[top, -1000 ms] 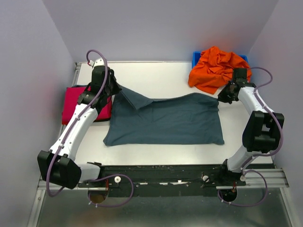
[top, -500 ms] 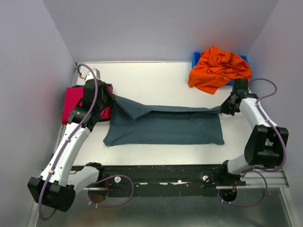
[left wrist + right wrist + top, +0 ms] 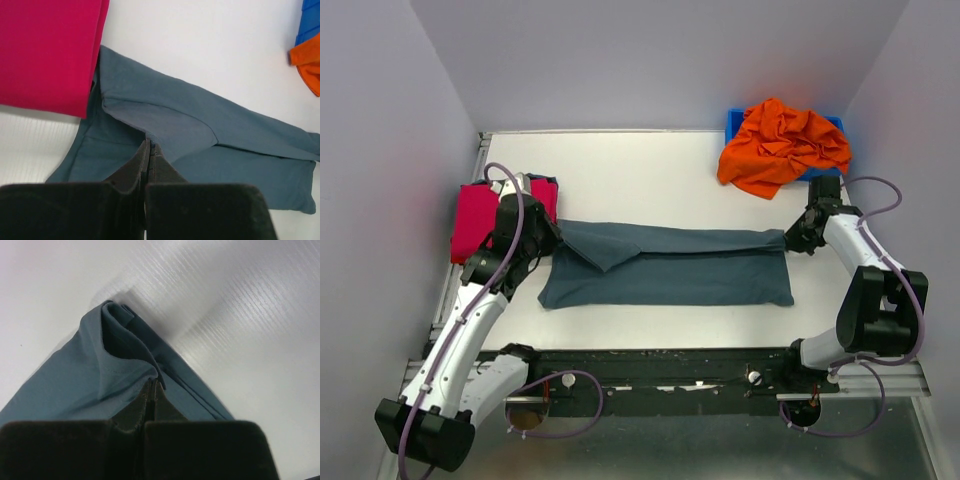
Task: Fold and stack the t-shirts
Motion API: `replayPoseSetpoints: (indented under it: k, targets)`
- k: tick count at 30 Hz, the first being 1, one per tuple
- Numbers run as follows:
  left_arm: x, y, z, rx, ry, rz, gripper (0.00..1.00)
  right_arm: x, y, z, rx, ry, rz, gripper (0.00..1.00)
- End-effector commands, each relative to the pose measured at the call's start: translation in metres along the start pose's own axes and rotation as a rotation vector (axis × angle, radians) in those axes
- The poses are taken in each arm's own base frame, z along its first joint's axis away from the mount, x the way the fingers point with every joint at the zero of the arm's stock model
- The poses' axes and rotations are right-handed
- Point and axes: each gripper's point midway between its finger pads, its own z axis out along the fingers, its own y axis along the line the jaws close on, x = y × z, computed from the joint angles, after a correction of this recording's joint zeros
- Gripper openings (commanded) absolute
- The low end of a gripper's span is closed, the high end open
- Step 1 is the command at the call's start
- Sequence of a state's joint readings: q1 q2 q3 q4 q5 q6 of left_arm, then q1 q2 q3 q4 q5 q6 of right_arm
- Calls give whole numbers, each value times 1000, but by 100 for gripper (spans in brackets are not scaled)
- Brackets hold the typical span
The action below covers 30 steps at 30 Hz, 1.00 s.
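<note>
Slate grey-blue cotton t-shirt [image 3: 670, 275]: lay across the middle of the white table [image 3: 650, 170] as a long band, with its far edge doubled over toward the near side.
Left gripper [image 3: 149, 145]: its fingers were pinched tight on a fold at the shirt's left end, and a loose flap draped from the pinch.
Right gripper [image 3: 152, 385]: was clamped on the bunched right corner, low over the table.
Magenta-red folded cotton t-shirt [image 3: 478, 215]: lay flat at the left edge, meeting the grey-blue corner. The left arm hid part of it from above.
Bright orange cotton t-shirt [image 3: 782, 145]: was a crumpled heap at the far right, covering most of the rigid blue plastic bin [image 3: 733, 122].
</note>
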State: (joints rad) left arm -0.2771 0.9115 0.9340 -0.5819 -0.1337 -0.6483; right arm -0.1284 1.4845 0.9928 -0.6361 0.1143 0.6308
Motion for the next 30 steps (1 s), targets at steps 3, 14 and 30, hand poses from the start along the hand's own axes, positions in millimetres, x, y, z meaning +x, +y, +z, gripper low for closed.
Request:
replayPoseSetpoints:
  k: [3,14,30]
  targets:
    - [33,14,-13,2,71,-20,0,0,-11,4,37,-33,20,1]
    - [73,28,-2,-5,125,-126,0,4,-14,7,27,-50,41,37]
    - [36,21,18,-32,8,-106,0,101,112,-74,-650,33,-293,40]
